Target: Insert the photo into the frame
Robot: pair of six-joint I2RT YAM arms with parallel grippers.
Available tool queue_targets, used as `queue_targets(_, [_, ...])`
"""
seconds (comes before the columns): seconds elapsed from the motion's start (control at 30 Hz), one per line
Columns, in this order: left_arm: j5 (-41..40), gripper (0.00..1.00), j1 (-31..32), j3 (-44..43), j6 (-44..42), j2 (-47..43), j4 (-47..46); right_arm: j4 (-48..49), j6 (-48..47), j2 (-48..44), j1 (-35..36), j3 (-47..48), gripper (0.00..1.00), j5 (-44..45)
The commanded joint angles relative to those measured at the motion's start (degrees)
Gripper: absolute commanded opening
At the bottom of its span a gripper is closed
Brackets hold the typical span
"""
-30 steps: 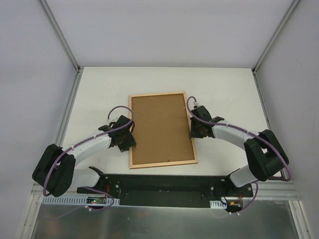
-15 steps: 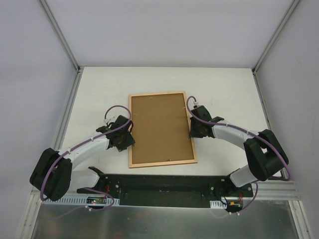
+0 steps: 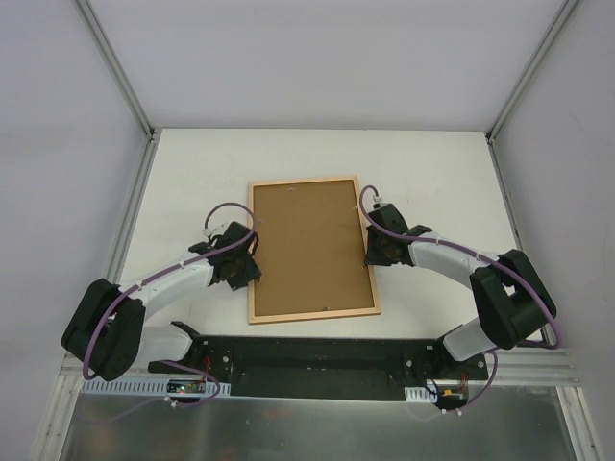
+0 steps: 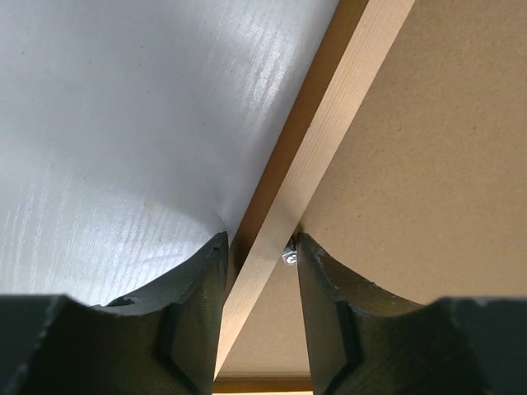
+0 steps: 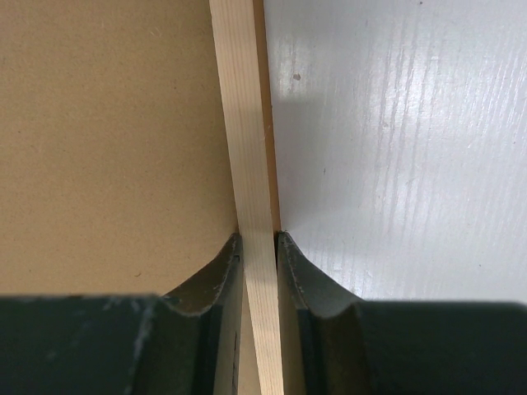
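Lying back-up mid-tabletop, the rectangular wooden-bordered frame with brown fibreboard back (image 3: 310, 248) shows no writing; right gripper (image 5: 258, 247) pinches its right border, left gripper (image 4: 257, 251) loosely straddles the left.

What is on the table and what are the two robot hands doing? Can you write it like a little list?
frame: lies back-side up on the table, brown board showing
photo: not visible
left gripper: jaws straddle the frame's left wooden edge, with gaps
right gripper: shut on the frame's right wooden edge
small metal clip: by the left gripper's inner finger
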State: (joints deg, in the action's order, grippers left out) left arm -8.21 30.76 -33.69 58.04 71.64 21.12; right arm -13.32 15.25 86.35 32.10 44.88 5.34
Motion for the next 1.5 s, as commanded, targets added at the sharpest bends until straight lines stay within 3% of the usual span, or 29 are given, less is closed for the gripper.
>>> queue_targets(0.0, [-3.2,0.35,0.1,1.7,0.8,1.3,0.8,-2.7,0.0,3.1,-0.3,-3.0,0.01,1.6])
queue_targets(0.17, [-3.6,0.24,0.1,2.4,0.8,0.4,0.9,-2.7,0.0,3.3,-0.3,-3.1,0.01,1.7])
queue_targets(0.37, [-3.0,0.0,0.1,3.6,0.8,-1.2,1.5,-2.6,0.1,3.4,-0.3,-3.0,0.01,1.7])
queue_targets(0.63, [-2.4,0.0,0.1,3.3,-5.7,-6.6,1.6,-2.8,-0.4,3.2,-0.3,-3.2,0.0,2.0])
queue_targets(0.73, [-2.7,0.25,0.1,2.6,-8.2,-10.7,2.9,-2.8,-1.0,2.9,-0.3,-3.4,0.01,1.8])
queue_targets(0.87, [-3.0,0.43,0.1,0.3,-10.0,-14.0,4.3,-2.7,-1.8,2.5,-0.2,-3.9,0.01,1.4])
queue_targets(1.07, [-4.2,0.49,-3.1,-7.4,-13.0,-8.3,4.5,-2.9,-2.4,2.1,-0.2,-4.5,0.01,1.2])
queue_targets(1.23, [0.5,0.57,-12.2,-17.3,-17.7,5.1,1.9,-2.7,-2.2,1.5,0.5,-5.3,0.01,1.1])
queue_targets(1.47, [5.6,0.66,-15.9,-31.2,-20.9,21.9,0.9,-2.1,-1.8,1.7,1.2,-6.1,0.01,0.8])
